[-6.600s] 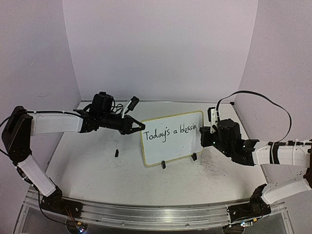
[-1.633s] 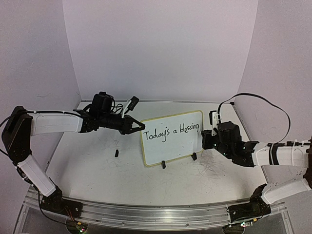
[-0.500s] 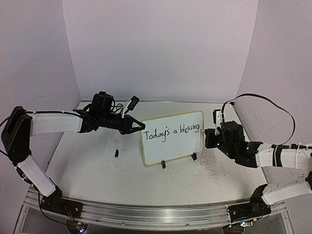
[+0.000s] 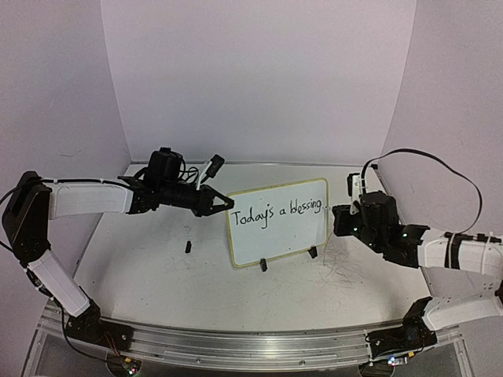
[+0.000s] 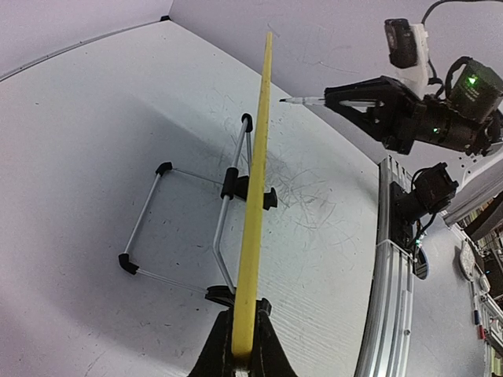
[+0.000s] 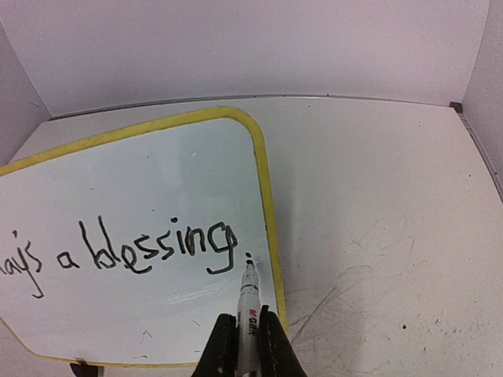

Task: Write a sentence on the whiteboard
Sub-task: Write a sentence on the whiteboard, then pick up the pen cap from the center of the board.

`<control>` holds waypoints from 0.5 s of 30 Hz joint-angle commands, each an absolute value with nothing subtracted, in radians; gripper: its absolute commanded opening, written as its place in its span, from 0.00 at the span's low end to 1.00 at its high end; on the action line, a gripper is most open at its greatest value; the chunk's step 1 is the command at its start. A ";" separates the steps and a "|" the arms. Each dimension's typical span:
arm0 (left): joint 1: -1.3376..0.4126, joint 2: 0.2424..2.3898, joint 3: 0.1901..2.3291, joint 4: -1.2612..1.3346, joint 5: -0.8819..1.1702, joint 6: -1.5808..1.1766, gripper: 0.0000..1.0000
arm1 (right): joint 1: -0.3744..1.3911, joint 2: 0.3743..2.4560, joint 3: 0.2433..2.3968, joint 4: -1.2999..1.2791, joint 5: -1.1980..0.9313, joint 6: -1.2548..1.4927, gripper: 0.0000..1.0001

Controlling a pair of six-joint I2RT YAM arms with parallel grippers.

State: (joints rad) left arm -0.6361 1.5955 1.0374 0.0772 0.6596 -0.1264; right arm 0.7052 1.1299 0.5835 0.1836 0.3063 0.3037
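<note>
R claw point(image 6: 245, 334) backed right off whiteboard point(image 4: 275, 239), clamped on marker point(image 6: 248, 302); L claw point(image 5: 241, 349) pinches whiteboard edge.

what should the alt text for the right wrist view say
The right gripper, shut on a marker, points its tip at the dot ending the sentence, visible as "ays a blessing.", on the yellow-rimmed whiteboard. A scuffed table lies beyond.

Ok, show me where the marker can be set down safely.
Widest free patch: the bare tabletop between the feet of the whiteboard and the front rail. Also open: the strip left of the small black piece. Crowded: both board edges, where the left gripper clamps and the right gripper holds the marker; a wire stand sits behind.
</note>
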 commanded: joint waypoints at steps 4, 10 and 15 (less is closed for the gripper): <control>-0.628 1.527 1.059 0.084 0.529 -0.063 0.21 | 0.701 0.884 0.636 0.002 0.286 0.350 0.00; -0.627 1.472 1.083 0.057 0.473 -0.058 0.58 | 0.701 0.929 0.758 0.002 0.297 0.266 0.00; -0.623 1.390 1.157 -0.081 0.285 -0.124 0.86 | 0.702 0.944 0.802 0.022 0.267 0.202 0.00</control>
State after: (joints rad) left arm -0.6281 1.4951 1.0634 0.0062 0.4635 -0.0755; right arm 0.7052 0.9397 0.7416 0.0055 0.2892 0.2741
